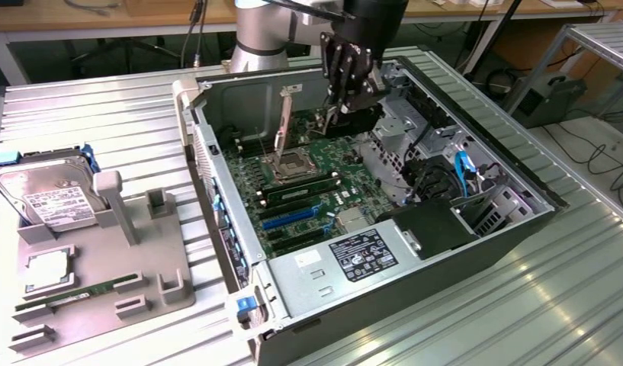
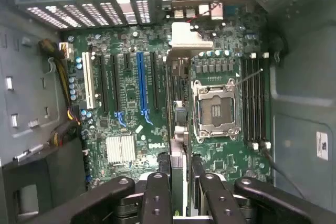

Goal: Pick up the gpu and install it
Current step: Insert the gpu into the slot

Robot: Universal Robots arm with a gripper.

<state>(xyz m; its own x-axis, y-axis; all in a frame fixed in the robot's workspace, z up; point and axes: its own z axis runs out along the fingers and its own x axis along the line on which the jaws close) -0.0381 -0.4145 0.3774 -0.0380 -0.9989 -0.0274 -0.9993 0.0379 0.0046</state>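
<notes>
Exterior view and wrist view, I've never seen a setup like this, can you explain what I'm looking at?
The exterior view looks from the side at a robot arm whose gripper reaches into an open computer case. The wrist view looks from the arm itself onto the motherboard. The gripper is shut on the gpu, a thin card seen edge-on above the slots. Beside the case, a grey tray holds a hard drive and a RAM stick.
</notes>
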